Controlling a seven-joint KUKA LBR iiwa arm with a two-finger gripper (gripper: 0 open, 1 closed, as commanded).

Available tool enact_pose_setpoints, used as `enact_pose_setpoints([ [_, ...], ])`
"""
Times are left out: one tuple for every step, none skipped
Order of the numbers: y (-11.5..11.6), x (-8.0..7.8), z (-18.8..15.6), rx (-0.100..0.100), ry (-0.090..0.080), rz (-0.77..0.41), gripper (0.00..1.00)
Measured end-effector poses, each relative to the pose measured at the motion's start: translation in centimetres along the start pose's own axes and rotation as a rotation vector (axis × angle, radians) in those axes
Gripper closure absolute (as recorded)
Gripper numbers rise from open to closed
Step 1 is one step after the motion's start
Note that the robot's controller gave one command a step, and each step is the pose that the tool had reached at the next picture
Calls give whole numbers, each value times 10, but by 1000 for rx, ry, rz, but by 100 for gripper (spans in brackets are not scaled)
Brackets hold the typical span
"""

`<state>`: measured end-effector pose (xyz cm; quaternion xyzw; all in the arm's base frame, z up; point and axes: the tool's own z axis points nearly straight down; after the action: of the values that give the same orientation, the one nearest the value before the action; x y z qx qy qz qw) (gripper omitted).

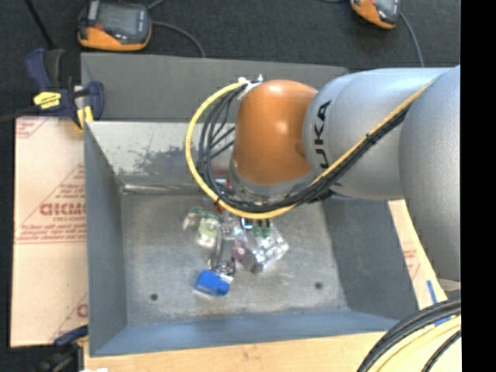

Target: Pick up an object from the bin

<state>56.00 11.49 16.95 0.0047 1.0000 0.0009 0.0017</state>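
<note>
Barely visible under the orange wrist (pixel 271 134), tool (pixel 226 260) by blue cylinder (pixel 211 284).

We see a small blue piece (pixel 211 284), short and roundish like a cap, lying on the bin (pixel 147 270) floor near the middle, towards the lower wall in the camera view. Just above it sits a small heap: a clear crinkled plastic item (pixel 270 250) on the right, a clear, greenish-white one (pixel 200 229) on the left, and a dark purplish bit (pixel 242 252) between them. We can't tell whether the blue piece touches the heap.
</note>
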Motion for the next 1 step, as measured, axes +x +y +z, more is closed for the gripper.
enact_pose_setpoints([
  [-43,77,99,1,-9,-132,0],
])
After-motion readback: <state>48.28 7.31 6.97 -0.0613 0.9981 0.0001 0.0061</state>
